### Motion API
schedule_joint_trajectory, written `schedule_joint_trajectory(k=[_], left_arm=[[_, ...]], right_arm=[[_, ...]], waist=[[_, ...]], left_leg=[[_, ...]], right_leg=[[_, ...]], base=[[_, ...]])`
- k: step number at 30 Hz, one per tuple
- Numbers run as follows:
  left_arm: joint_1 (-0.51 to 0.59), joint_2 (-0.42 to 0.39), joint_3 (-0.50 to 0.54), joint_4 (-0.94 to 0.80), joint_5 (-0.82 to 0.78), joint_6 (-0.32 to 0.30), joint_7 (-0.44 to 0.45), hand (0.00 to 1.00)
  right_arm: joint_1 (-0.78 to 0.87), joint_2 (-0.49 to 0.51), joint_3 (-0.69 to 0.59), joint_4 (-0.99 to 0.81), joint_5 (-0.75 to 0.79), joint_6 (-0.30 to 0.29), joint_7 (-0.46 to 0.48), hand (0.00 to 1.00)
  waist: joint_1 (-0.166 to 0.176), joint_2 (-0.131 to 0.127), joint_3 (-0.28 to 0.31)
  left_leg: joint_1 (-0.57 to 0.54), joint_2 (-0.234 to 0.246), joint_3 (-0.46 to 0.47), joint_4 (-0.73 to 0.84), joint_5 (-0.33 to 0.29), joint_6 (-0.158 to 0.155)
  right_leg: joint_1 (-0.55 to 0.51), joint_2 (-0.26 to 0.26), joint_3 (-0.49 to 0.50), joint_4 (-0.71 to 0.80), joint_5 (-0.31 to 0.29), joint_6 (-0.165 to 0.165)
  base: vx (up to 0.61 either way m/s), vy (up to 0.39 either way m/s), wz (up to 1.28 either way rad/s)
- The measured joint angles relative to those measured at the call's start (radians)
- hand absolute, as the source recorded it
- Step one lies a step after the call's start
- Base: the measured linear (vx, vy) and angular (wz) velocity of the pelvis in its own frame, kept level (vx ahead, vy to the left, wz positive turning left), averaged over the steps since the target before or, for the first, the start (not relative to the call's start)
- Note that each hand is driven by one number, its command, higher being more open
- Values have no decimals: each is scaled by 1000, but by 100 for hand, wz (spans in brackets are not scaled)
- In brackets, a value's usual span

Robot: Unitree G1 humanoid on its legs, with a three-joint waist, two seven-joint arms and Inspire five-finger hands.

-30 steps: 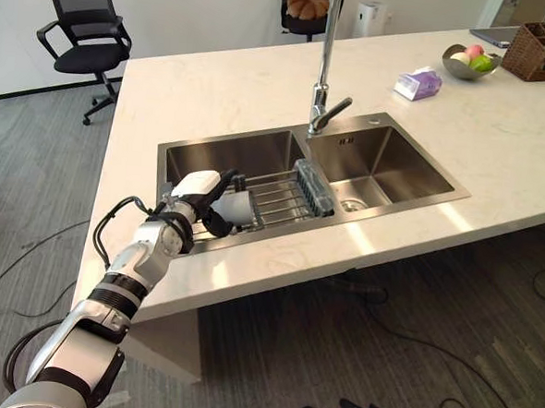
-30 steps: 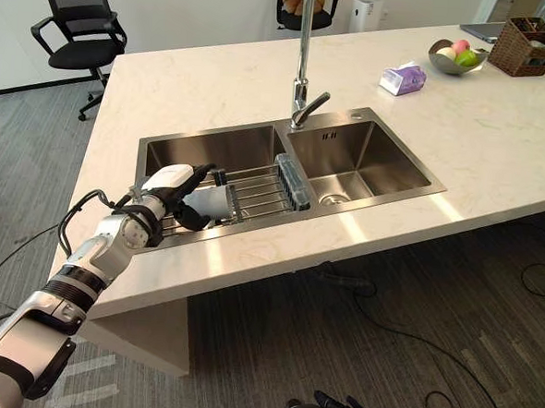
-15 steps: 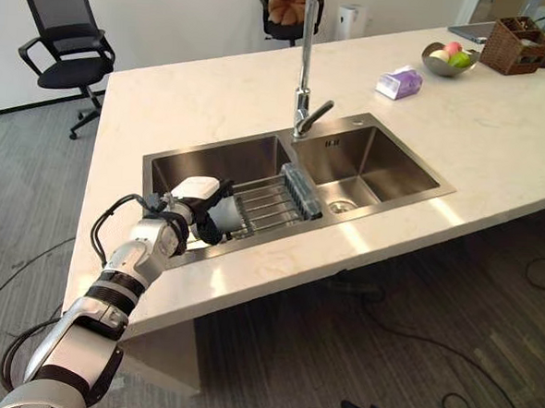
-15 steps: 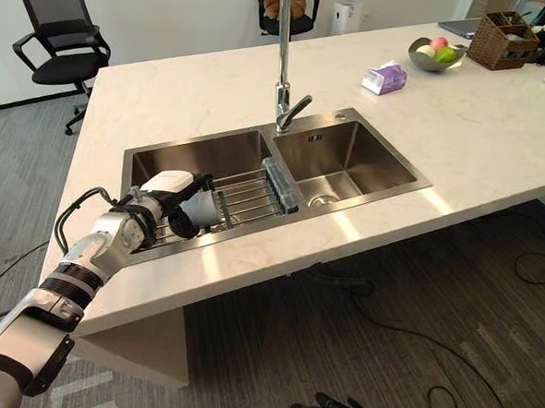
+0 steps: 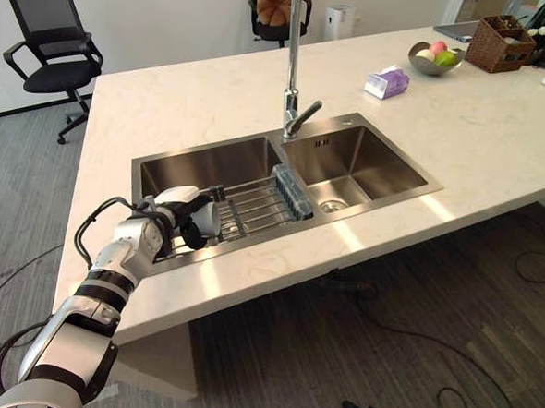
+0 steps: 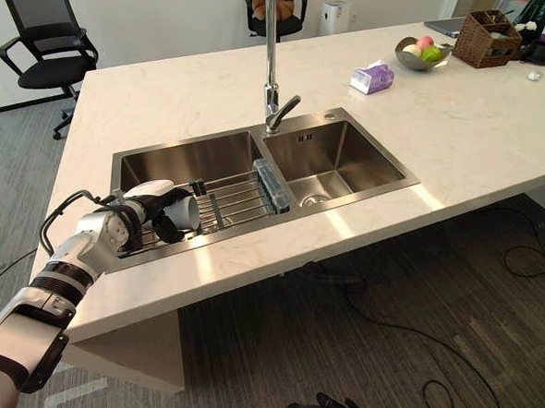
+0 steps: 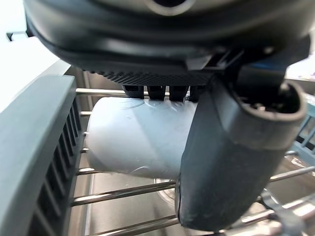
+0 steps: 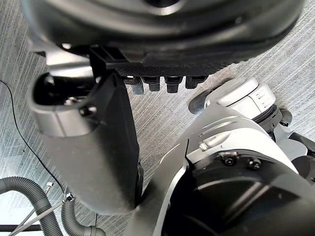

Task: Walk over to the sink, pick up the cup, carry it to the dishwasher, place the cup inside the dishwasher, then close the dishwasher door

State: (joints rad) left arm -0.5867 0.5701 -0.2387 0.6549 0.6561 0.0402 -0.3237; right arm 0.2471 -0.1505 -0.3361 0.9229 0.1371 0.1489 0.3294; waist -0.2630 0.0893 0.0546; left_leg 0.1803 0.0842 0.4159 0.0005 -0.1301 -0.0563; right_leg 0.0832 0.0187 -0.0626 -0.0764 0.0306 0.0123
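Observation:
A pale grey cup [image 5: 212,218] lies on its side on a wire rack [image 5: 258,206] across the left basin of a steel double sink [image 5: 365,208]. My left hand [image 5: 176,205] reaches in from the counter's near edge and is starting to close on the cup. In the left wrist view the fingers lie over the cup [image 7: 133,137] and the thumb [image 7: 221,162] crosses its front. My right hand [image 8: 88,142] hangs low over the grey floor, its fingers relaxed and holding nothing.
A tall faucet [image 5: 290,76] rises behind the sink's divider. A blue-edged holder [image 5: 292,189] sits at the rack's right end. Farther right on the cream counter [image 5: 205,98] stand a tissue pack [image 5: 386,81], a fruit bowl [image 5: 431,56] and a wicker basket [image 5: 502,42]. An office chair [image 5: 47,38] stands at the far left.
The camera has shifted, sliding the whole scene left. My left hand has drawn the cup slightly toward the basin's left end, with its fingers still round it.

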Motion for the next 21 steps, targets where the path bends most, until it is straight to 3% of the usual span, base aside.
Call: schedule_joint_trajectory(k=[7,14,21], left_arm=[[19,0,37,23,-39,-27,21,0],[66,0,31,4,-175,-72,132,0],[128,-5,36,-198,-614,-105,147,0]], right_arm=[[-1,-6,12,1,2,1,-1,100],[-1,-12,31,8,36,1,-16,100],[2,-12,32,27,39,-20,-45,100]], waist=[[5,-3,1],[15,-4,1],[58,-16,-1]], left_leg=[[-5,0,-11,-1,0,0],[-9,0,-23,1,0,0],[-23,4,-66,10,0,0]], right_leg=[[0,0,-15,0,-1,0],[3,-2,-30,0,-2,0],[4,-5,-72,14,-13,2]], base=[[-26,-37,5],[-38,-39,5],[-17,-33,17]])
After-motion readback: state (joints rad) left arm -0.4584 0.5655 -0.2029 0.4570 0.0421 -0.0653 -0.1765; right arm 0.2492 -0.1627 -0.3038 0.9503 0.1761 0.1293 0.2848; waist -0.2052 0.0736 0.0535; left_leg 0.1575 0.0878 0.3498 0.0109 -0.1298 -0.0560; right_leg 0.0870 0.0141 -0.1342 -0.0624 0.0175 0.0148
